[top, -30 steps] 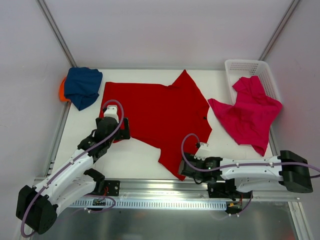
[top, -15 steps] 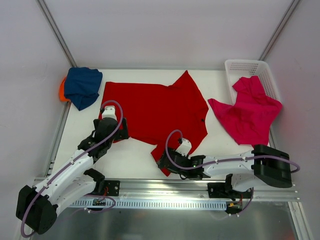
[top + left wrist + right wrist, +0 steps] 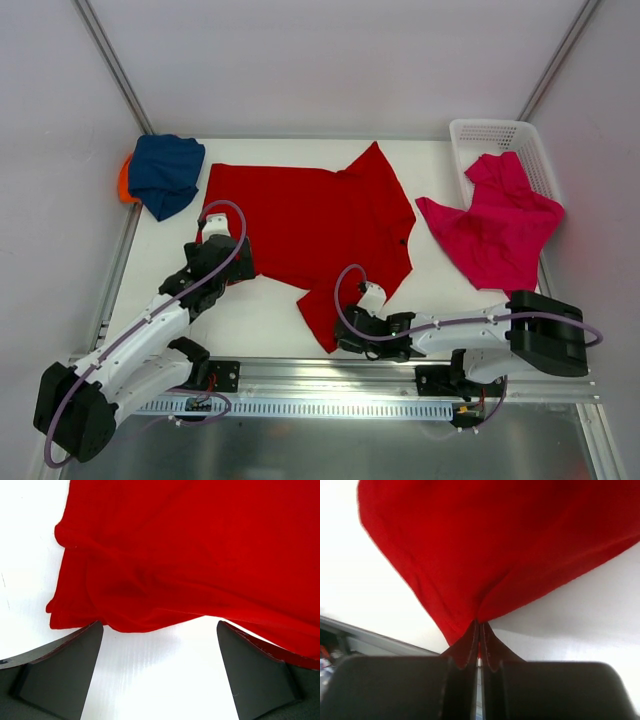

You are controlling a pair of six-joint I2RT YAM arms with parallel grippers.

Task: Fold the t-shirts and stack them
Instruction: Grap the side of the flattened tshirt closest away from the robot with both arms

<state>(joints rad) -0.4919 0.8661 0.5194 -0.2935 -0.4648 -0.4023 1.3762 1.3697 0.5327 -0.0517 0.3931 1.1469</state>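
Note:
The red t-shirt [image 3: 320, 225] lies spread across the middle of the white table [image 3: 255, 315]. My right gripper [image 3: 345, 333] is shut on its near corner, and in the right wrist view the cloth [image 3: 485, 545] bunches into the closed fingertips of that gripper [image 3: 480, 626]. My left gripper [image 3: 232, 265] stands open at the shirt's near left edge; its wrist view shows the gripper [image 3: 159, 630] with bare table between the fingers [image 3: 65, 670] and the rumpled hem [image 3: 130, 615] just ahead. A navy t-shirt [image 3: 165, 172] lies on an orange one [image 3: 124, 180] at the back left. A magenta t-shirt [image 3: 495, 225] hangs out of the basket.
A white lattice basket [image 3: 495, 132] stands at the back right corner. Metal frame rails [image 3: 330, 378] run along the table's near edge by both arm bases. Grey walls enclose the table at the back and on both sides.
My right gripper swung left along the near edge, reached the red shirt's near corner and shut on it. The corner has shifted left. The left arm has hardly moved.

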